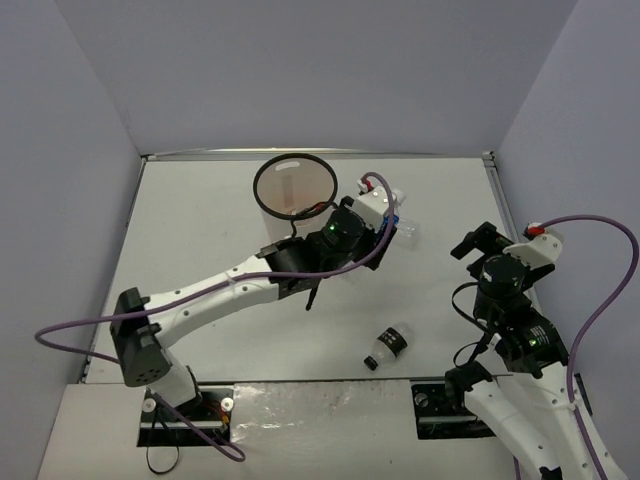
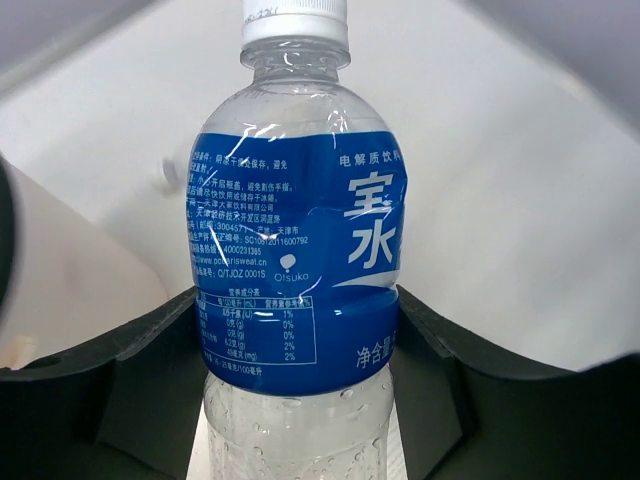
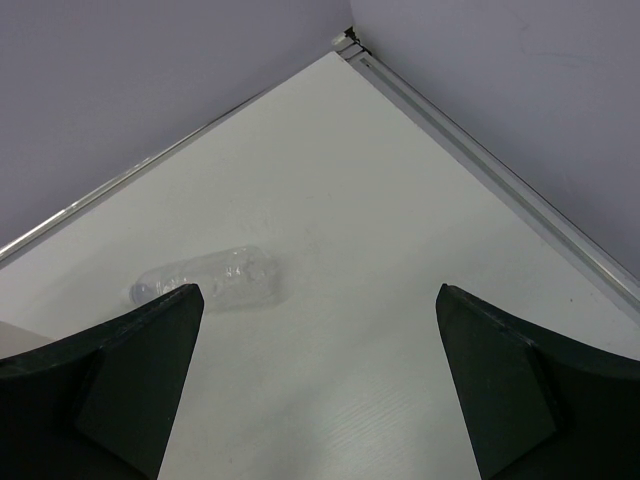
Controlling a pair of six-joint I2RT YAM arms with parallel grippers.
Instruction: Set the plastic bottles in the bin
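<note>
The blue-labelled bottle (image 2: 295, 290) is clear with a white cap, and its blue wrap is printed with white lettering. The left pincer (image 2: 296, 385) and right pincer (image 3: 320, 390) are matte black. The bin (image 1: 295, 187) has a black rim over a translucent white wall with a patch of orange inside, the black-labelled bottle (image 1: 387, 347) is clear with a black band and cap, and the plain bottle (image 3: 210, 280) is colourless. The desk (image 1: 200, 240) is white, the walls (image 1: 300, 70) pale lavender-grey, and the arms (image 1: 220, 295) white with black joints and purple cables (image 1: 590, 218).
</note>
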